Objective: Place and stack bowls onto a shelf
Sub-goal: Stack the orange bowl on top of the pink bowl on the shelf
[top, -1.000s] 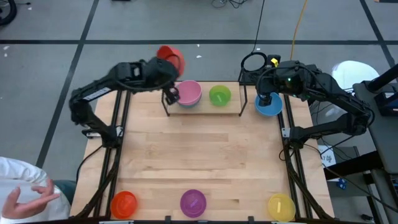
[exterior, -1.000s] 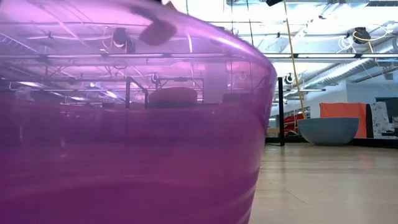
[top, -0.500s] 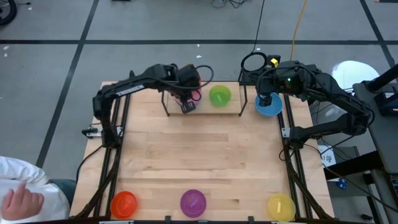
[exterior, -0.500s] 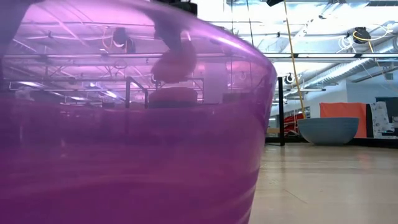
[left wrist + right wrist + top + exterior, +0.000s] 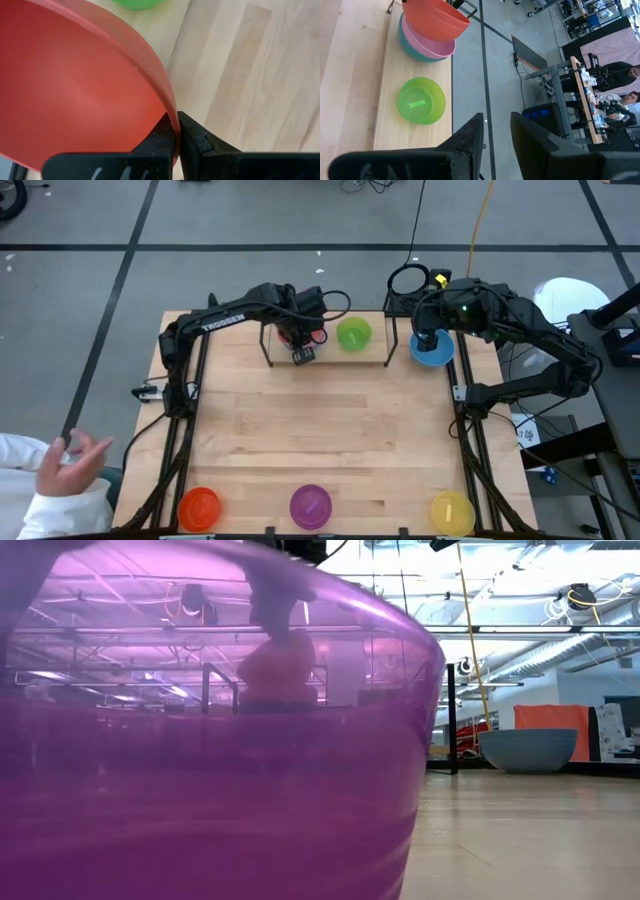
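Over on the left, the left gripper (image 5: 303, 346) pinches the rim of the red bowl (image 5: 435, 19), fingers pressed tight on the thin wall so it hangs tilted above the pink bowl (image 5: 431, 45) and teal bowl (image 5: 415, 51) already nested on the shelf (image 5: 372, 351); looks lined up to drop in. Next along, the green bowl (image 5: 353, 334) sits alone. Further right, the right gripper (image 5: 427, 340) hovers over the blue bowl (image 5: 432, 352), fingers spread, holding nothing. Orange bowl (image 5: 198, 507), purple bowl (image 5: 310, 505) and yellow bowl (image 5: 451, 511) wait at the near edge.
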